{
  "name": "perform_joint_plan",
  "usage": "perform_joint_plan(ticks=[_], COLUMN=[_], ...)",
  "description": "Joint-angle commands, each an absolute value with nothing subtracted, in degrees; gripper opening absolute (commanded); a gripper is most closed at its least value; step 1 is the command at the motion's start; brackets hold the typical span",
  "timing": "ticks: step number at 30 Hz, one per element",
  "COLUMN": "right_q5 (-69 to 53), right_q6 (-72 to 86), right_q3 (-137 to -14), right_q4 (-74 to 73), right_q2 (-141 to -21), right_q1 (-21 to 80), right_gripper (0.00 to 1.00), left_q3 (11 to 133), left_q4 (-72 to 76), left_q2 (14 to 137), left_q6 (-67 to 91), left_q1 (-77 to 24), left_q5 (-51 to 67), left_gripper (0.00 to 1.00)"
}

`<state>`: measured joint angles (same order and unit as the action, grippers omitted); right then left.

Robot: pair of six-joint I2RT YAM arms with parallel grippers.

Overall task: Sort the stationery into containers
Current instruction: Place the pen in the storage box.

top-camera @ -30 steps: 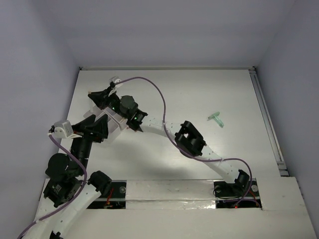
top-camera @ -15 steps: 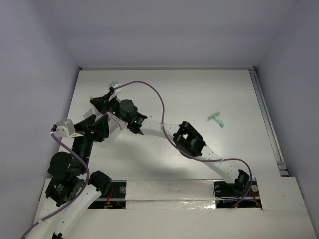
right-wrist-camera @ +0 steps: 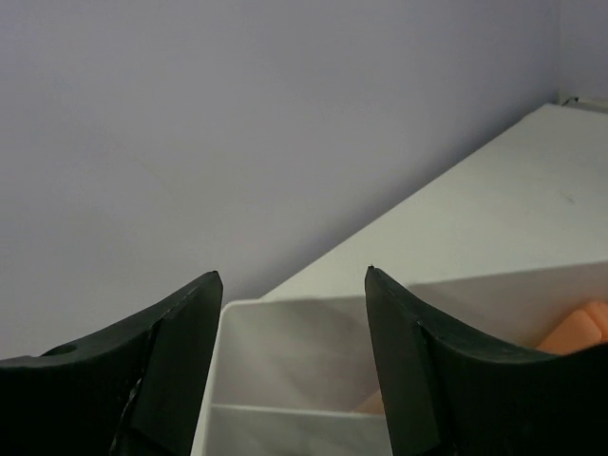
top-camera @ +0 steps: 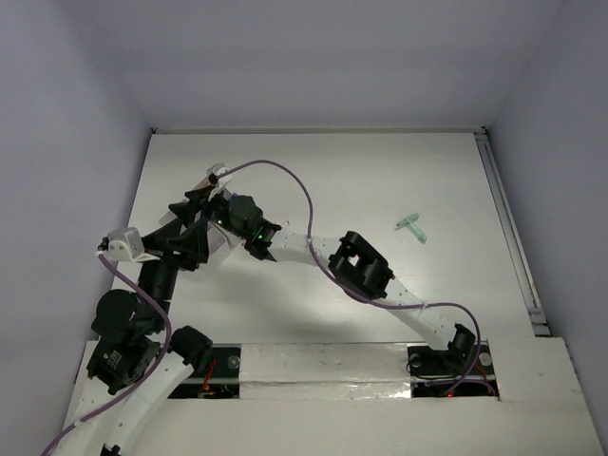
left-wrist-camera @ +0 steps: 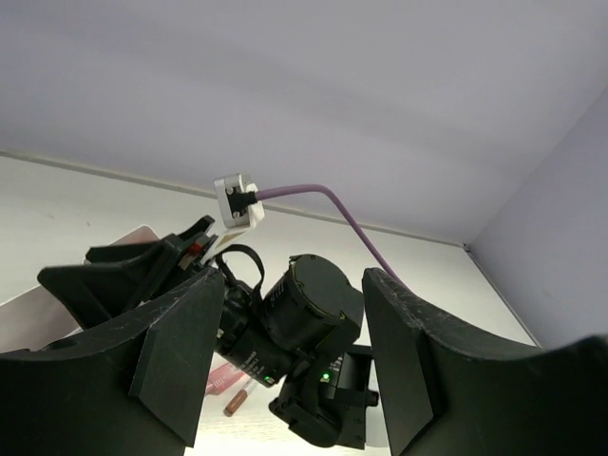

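The white containers (top-camera: 223, 245) sit at the table's left, mostly hidden under both grippers. My right gripper (top-camera: 193, 203) (right-wrist-camera: 293, 274) hangs just above the tray's compartments (right-wrist-camera: 304, 361), open with nothing between its fingers. An orange piece (right-wrist-camera: 576, 328) lies in a compartment to the right of it. My left gripper (top-camera: 188, 245) (left-wrist-camera: 290, 285) is open beside the tray, looking at the right arm's wrist. A pink marker-like piece (left-wrist-camera: 218, 378) and a brown stick (left-wrist-camera: 237, 400) lie below that wrist. A pale green piece of stationery (top-camera: 412, 227) lies alone at the right.
The purple cable (top-camera: 294, 180) of the right wrist camera arches over the table's middle. The right arm (top-camera: 361, 266) stretches diagonally from its base to the tray. A rail (top-camera: 508, 228) runs along the table's right edge.
My right gripper has gone from shut to open and has shifted slightly nearer over the tray. The left gripper has barely moved.
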<state>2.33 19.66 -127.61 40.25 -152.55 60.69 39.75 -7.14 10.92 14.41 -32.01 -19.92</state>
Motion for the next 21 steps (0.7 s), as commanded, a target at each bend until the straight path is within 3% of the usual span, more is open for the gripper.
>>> perform_joint_plan(ticks=[1,8,10,11,15,18,21], right_q5=[1.1,2.6,5.3,7.6,12.0,13.6,15.4], right_q6=[19.2,18.8,18.3,19.2,24.6,26.6,28.1], right_q3=[-124.4,-107.2,-101.6,-96.6,-86.6,-81.8,-78.1], right_q4=[45.3,48.3,47.0,43.7,29.9,17.3,9.3], right_q2=[-145.4,-132.4,-126.2,-122.1,-115.6,-111.0,-106.9], right_q1=[61.4,61.4,61.4,60.7,57.7,55.6,53.6], right_gripper=[0.68,0.66,0.55,0.4,0.07,0.01,0.02], left_q3=[39.3,39.2,39.1,39.1,39.2,39.1,39.0], left_q4=[-4.7,-4.6,-4.6,-4.5,-4.2,-4.2,-4.1], left_q2=[11.9,11.8,11.7,11.6,11.3,10.9,10.7], left_q6=[13.8,13.6,13.7,13.6,13.6,13.6,13.8], left_q1=[-31.6,-31.6,-31.0,-31.0,-31.0,-31.0,-31.0], left_q5=[-19.2,-18.7,-18.5,-18.3,-17.6,-17.1,-16.5], left_gripper=[0.57,0.57,0.57,0.57,0.57,0.57,0.57])
